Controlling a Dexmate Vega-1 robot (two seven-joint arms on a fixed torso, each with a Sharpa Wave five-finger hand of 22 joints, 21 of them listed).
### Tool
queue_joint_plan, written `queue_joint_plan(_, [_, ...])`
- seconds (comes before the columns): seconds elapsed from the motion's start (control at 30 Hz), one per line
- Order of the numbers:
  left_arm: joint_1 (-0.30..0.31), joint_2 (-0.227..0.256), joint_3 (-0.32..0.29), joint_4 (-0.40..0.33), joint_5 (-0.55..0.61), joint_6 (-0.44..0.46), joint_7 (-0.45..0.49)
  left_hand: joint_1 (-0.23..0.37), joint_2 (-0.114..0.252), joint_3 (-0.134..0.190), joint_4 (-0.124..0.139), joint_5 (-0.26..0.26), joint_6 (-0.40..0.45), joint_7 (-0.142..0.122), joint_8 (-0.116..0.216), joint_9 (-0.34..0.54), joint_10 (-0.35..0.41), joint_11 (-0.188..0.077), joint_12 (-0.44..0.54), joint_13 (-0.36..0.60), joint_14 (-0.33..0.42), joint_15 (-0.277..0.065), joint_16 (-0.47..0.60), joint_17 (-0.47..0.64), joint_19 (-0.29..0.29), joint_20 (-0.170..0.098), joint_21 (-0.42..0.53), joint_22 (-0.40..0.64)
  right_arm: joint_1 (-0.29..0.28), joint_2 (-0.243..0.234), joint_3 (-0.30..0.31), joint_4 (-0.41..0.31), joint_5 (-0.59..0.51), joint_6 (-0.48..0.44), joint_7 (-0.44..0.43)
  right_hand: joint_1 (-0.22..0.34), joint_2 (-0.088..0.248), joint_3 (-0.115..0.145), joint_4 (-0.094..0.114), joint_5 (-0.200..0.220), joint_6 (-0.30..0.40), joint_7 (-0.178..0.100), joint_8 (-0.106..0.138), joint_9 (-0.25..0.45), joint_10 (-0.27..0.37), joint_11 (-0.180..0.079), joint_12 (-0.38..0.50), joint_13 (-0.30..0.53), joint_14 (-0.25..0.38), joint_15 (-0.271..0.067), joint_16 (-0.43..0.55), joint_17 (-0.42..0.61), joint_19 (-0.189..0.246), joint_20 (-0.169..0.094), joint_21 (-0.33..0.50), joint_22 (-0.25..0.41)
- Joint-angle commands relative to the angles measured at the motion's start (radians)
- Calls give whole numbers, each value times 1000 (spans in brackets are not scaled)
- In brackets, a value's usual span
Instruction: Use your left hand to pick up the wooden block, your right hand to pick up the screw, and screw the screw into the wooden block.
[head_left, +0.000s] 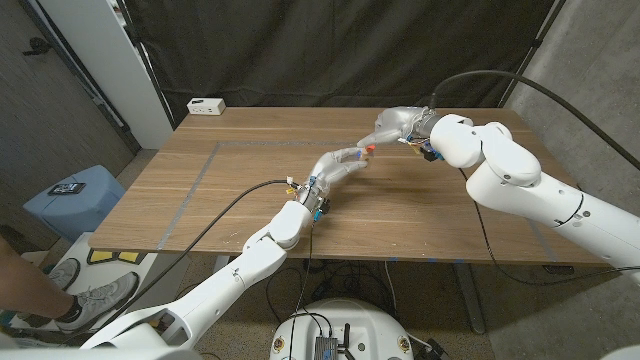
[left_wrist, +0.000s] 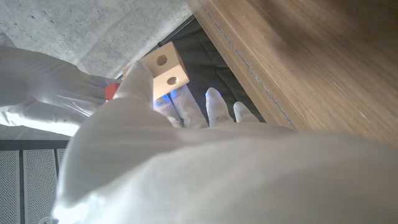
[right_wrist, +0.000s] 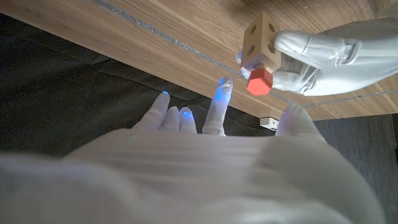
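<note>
Table (head_left: 250, 190): we are seeing it spanning mid-frame in the head view | right hand (head_left: 398, 124): hovering upper centre-right, fingers apart, gripping nothing | left hand (head_left: 340, 165): gripping the wooden block (right_wrist: 260, 41) at frame centre above the table | screw (right_wrist: 259, 81): its red head sitting against the block.

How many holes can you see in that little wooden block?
4: two on the wooden block face in the left wrist view, four on faces in the right wrist view. These may overlap; other faces are hidden.
</note>
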Motion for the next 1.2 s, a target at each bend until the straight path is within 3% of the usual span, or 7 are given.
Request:
queue_joint_plan(0.03, [0,-2,-4,2,-12,3,-4,-2,8,3,-1,-6,1,3,8,1,-3,-3,4,1,6,-91,2,3,6,4,8,2,-28,-24,45,-12,44,48,-28,-7,4,-10,0,11,-23,4,-14,-10,-12,10,-6,5,-1,11,-5,3,0,7,-3,5])
queue_joint_plan(0.37, [-5,-9,-6,9,-25,6,-8,-4,8,2,0,-6,-1,3,7,1,-3,-2,4,1,6,-92,2,3,6,5,8,2,-61,-49,93,-14,108,107,-68,-1,19,-11,-6,24,-86,9,-56,-41,-22,17,-8,8,-7,20,-11,-2,-7,13,-3,5])
queue_joint_plan(0.63, [-13,-15,-6,21,-39,6,-18,-4,8,2,-1,-7,1,4,8,1,-2,-3,5,1,6,-92,2,2,4,2,7,2,-84,-72,129,1,160,186,-107,16,56,2,-15,30,-167,22,-119,-80,-37,23,-9,10,-10,23,-16,-9,-9,14,-3,4])
queue_joint_plan(0.83, [-16,-14,-6,23,-44,11,-21,-5,8,1,0,-7,1,4,7,1,-2,-3,5,1,6,-91,2,3,4,4,7,2,-86,-80,138,15,181,231,-112,68,91,33,-48,10,-202,22,-163,-117,-48,28,-8,11,-16,24,-20,-15,-12,11,-3,4])
queue_joint_plan(0.93, [-18,-15,-6,26,-47,11,-24,-5,9,1,0,-7,0,4,7,1,-2,-3,5,1,6,-90,2,3,4,4,7,2,-87,-83,140,18,182,242,-113,102,101,52,-75,-5,-220,13,-188,-140,-58,28,-8,11,-21,27,-23,-19,-15,9,-3,3])
queue_joint_plan(1.1, [-20,-16,-5,30,-51,11,-29,-5,9,1,0,-7,0,5,7,1,-2,-3,5,1,6,-90,2,2,4,5,7,2,-86,-88,142,27,182,266,-113,121,100,62,-92,-11,-228,10,-203,-154,-70,31,-10,12,-27,27,-25,-20,-19,10,-4,3])
queue_joint_plan(1.2, [-22,-16,-5,32,-56,11,-32,-5,8,1,0,-7,0,4,7,1,-2,-3,5,1,6,-91,2,2,3,5,7,2,-86,-90,142,33,178,280,-115,139,97,70,-108,-18,-234,-14,-217,-167,-76,33,-10,12,-30,29,-26,-21,-22,10,-5,3])
